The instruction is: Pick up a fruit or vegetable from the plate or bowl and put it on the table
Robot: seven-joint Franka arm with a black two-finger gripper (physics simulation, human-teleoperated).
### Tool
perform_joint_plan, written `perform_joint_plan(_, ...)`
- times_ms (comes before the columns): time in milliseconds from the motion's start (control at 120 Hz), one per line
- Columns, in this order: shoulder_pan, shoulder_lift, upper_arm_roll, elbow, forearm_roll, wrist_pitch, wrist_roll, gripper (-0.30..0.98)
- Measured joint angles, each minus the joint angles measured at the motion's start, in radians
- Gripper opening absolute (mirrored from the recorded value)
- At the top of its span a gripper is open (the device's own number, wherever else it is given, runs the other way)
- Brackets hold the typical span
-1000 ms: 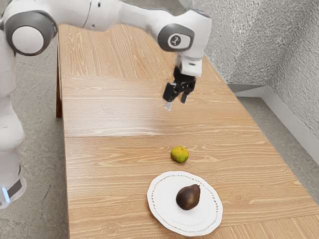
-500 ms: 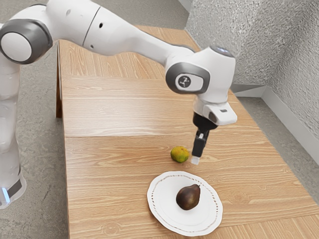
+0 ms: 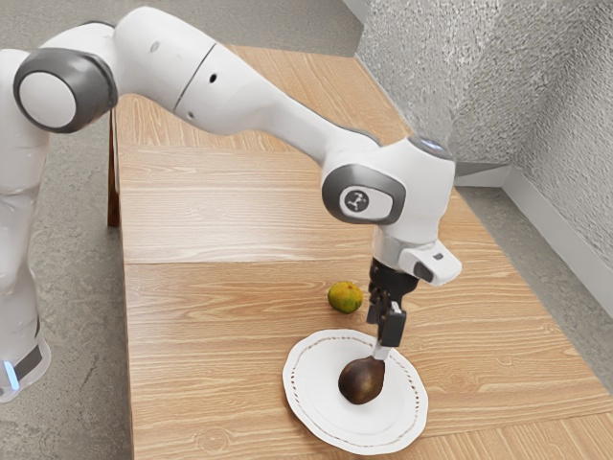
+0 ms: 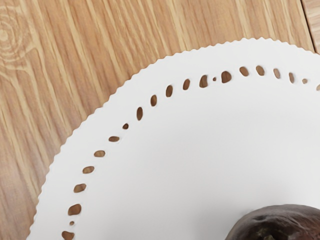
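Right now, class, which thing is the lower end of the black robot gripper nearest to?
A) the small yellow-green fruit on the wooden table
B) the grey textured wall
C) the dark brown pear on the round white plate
C: in the exterior view the black gripper ends right by the stem end of the dark brown pear.

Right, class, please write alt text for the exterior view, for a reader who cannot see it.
A white metal-and-plastic-looking robot arm reaches down, its black gripper at the narrow end of a dark brown pear on a round white plate with a pierced rim. Near the plate, a yellow-green citrus fruit sits on a light wooden table.
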Motion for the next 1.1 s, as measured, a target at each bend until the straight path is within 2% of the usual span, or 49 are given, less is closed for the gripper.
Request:
perform_joint_plan(325,-0.084,0.002,0.000,0.001,-0.008,0.051,-0.128,0.69)
perform_joint_plan(533,-0.073,-0.005,0.017,-0.039,-0.010,0.065,-0.189,0.69)
perform_joint_plan(825,-0.118,-0.015,0.031,-0.067,-0.010,0.077,-0.258,0.69)
perform_joint_plan(1100,-0.121,-0.011,0.031,-0.089,-0.011,0.083,-0.305,0.69)
